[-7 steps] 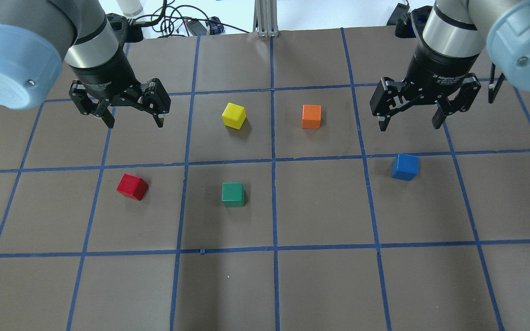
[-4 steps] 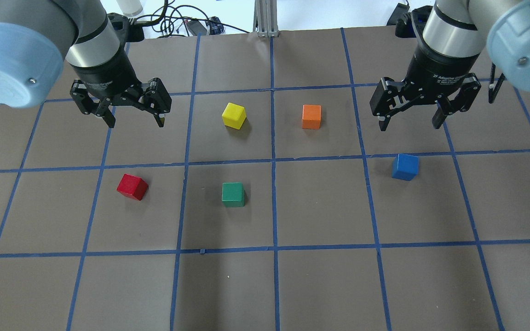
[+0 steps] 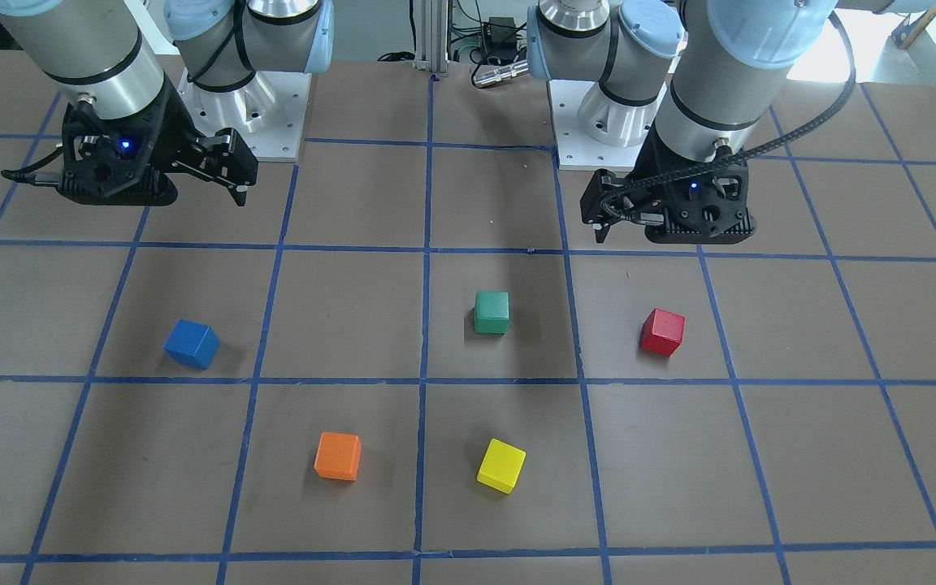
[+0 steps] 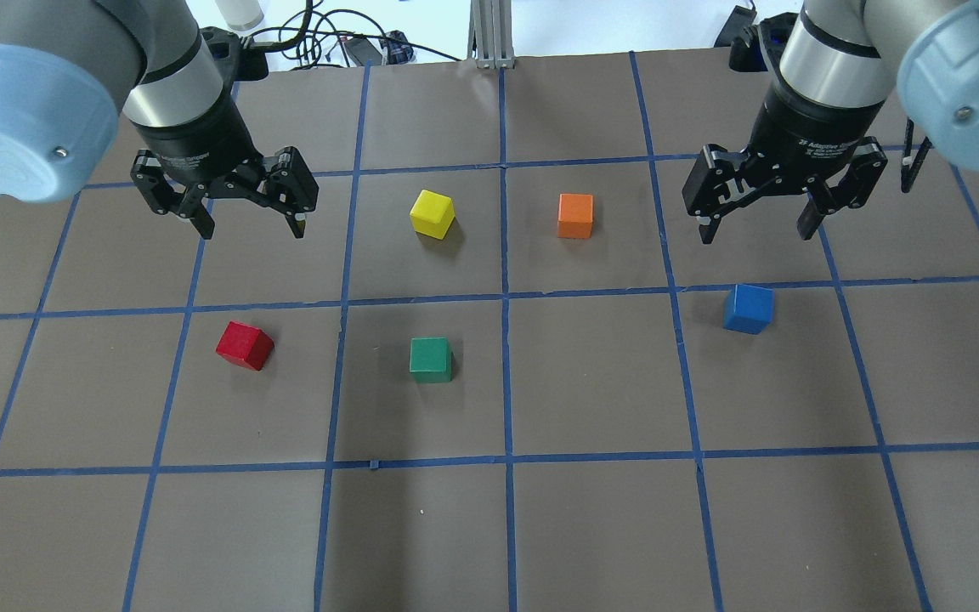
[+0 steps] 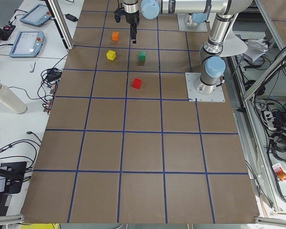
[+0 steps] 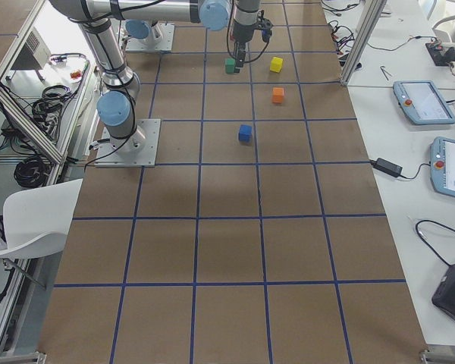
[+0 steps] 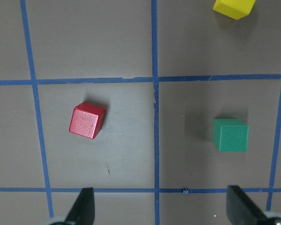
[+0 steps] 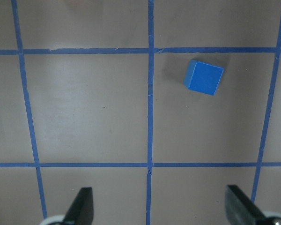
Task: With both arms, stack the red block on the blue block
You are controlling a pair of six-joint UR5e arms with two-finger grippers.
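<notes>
Holding still: left hand (image 4: 251,231); red block (image 4: 244,346) unmoved.

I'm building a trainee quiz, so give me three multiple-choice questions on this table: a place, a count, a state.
1. Which block lies between the red block and the blue block in their grid row? A) yellow B) green C) orange
2. How many blocks are on the table? A) four B) five C) six
3. The end effectors are: A) both open B) left shut on red C) right shut on blue
1 B: the green block sits there. 2 B: plus the yellow block and orange block. 3 A: left end effector and right end effector are spread wide, holding nothing.
</notes>
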